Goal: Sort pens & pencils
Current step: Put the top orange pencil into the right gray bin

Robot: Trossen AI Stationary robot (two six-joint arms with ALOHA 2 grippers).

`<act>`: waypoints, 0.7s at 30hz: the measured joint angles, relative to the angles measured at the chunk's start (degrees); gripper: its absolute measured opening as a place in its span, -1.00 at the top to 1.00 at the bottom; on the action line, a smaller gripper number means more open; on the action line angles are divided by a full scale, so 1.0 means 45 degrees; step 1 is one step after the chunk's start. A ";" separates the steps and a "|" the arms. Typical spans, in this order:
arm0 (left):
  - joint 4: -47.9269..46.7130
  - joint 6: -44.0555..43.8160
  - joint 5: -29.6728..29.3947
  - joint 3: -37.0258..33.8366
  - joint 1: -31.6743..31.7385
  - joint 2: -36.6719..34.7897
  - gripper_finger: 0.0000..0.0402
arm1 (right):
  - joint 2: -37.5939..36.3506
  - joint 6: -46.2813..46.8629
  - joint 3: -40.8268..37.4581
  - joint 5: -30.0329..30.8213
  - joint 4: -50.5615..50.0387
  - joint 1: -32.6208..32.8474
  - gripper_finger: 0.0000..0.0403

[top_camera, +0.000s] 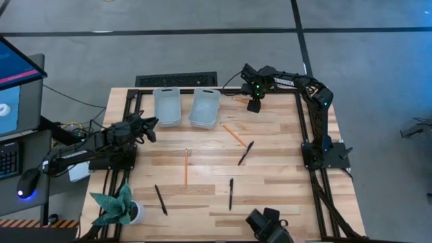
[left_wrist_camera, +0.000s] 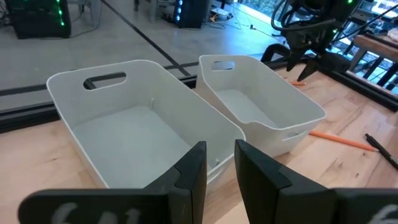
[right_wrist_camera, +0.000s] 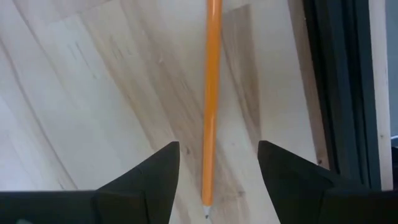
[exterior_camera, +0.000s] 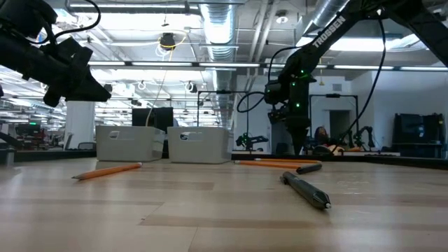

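Right now the right hand [right_wrist_camera: 214, 171] hangs over the far edge of the worktop [top_camera: 270, 169], its fingers spread wide. One orange pencil [right_wrist_camera: 211, 106] lies flat on the wood straight below it, in the gap between the two fingers, its long side running forward away from the hand. It looks thin, straight and smooth. The right hand is much nearer to this pencil than the left hand [left_wrist_camera: 217, 171]. The left hand, fingers a little apart, waits beside two empty white bins [left_wrist_camera: 149, 118].
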 joint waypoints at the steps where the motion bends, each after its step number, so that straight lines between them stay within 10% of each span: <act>1: -0.0018 0.0000 0.0000 -0.0004 0.0001 0.0000 0.64 | 0.0000 0.0000 0.0000 0.0000 0.0000 0.0000 -0.19; 21: -0.0093 0.0015 -0.0334 -0.0004 0.0004 0.0000 0.64 | -0.0024 0.0005 -0.0452 0.0000 0.0571 0.0001 -0.19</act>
